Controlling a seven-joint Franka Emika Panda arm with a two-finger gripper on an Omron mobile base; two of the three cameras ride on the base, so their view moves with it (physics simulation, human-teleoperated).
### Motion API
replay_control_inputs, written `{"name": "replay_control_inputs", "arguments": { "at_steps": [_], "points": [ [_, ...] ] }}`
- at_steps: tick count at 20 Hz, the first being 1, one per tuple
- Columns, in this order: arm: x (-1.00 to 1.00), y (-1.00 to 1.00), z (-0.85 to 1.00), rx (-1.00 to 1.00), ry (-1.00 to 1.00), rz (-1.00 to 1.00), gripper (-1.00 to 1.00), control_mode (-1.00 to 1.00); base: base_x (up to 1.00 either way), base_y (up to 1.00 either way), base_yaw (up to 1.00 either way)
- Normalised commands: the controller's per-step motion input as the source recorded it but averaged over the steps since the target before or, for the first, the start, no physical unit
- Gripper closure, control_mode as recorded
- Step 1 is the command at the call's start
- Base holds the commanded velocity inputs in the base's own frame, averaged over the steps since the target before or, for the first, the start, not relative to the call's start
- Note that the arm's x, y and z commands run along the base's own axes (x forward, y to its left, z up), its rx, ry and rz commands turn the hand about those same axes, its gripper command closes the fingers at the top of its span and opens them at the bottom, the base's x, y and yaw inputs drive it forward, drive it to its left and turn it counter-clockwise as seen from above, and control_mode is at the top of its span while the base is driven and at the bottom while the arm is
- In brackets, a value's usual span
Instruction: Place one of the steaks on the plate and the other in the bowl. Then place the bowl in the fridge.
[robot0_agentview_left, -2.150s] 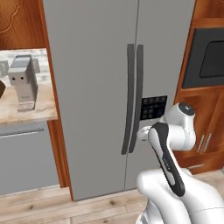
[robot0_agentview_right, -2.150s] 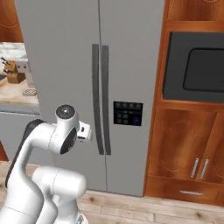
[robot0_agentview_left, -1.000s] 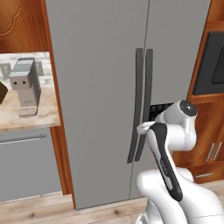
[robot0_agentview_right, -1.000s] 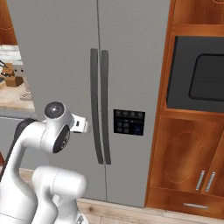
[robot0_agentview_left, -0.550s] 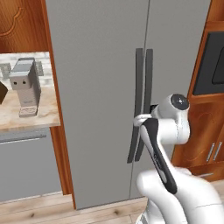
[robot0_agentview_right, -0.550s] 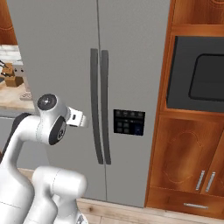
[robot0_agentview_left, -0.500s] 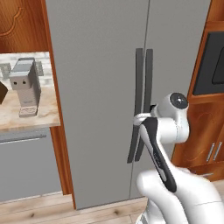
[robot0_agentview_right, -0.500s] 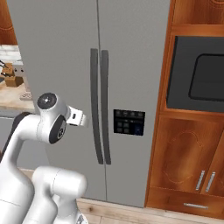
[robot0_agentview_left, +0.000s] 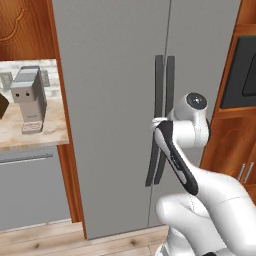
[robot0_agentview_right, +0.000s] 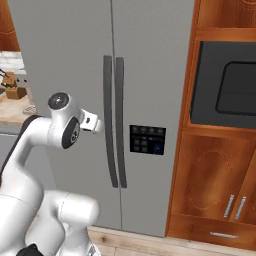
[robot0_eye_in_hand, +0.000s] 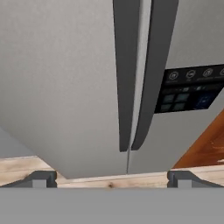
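Note:
The fridge stands tall and grey right in front of me, both doors shut. Its two dark vertical handles meet at the middle, and the dark dispenser panel sits on the right door. My gripper is open and empty, its tips spread wide on either side of the handles' lower ends and a short way from the doors. From the base views my white hand points at the left door beside the handles. The steaks, the plate and the bowl are out of view.
A dark built-in oven in a wood surround stands right of the fridge, above wooden drawers. To the left is a counter with a grey appliance and a knife block. Wooden floor runs below.
The base views shifted at first, then held still. Since then my arm's upper joint has risen and the hand has lifted and swung towards the handles. The jaws stayed open.

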Motion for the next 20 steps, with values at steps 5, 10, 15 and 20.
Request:
{"name": "replay_control_inputs", "arguments": {
  "at_steps": [5, 10, 15, 20],
  "points": [
    [0.38, 0.0, 0.0, 0.0, -0.01, 0.0, -1.0, -1.0, 0.0, 0.0, 0.0],
    [0.4, -0.01, 0.0, 0.0, 0.0, 0.0, -1.0, -1.0, 0.0, 0.0, 0.0],
    [0.31, -0.17, 0.0, 0.0, 0.0, 0.0, -1.0, -1.0, 0.0, 0.0, 0.0],
    [0.25, -0.14, 0.0, 0.0, 0.0, 0.0, -1.0, -1.0, 0.0, 0.0, 0.0]
  ]
}}
